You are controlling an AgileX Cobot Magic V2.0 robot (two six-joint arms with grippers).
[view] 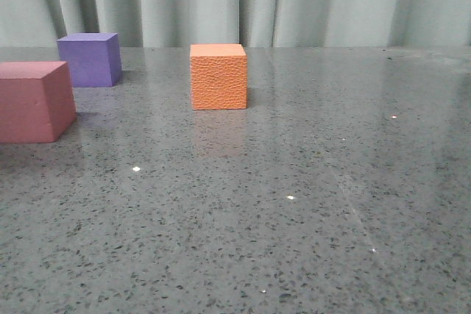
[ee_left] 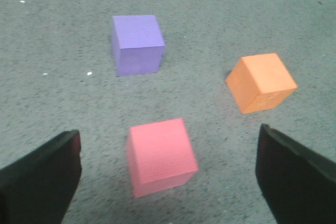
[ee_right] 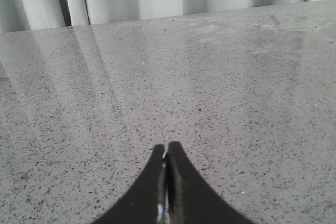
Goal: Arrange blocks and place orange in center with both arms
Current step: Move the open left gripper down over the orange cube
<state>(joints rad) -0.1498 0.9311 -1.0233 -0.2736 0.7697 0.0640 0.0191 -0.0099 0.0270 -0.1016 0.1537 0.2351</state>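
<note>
On the speckled grey surface (view: 309,204) the orange cube (view: 218,76) sat apart from the purple cube (view: 90,59) and pink-red cube (view: 33,101). Left gripper (ee_left: 168,174) jaws stood spread above the pink-red cube; right gripper (ee_right: 167,153) jaws were pressed together, holding nothing.
</note>
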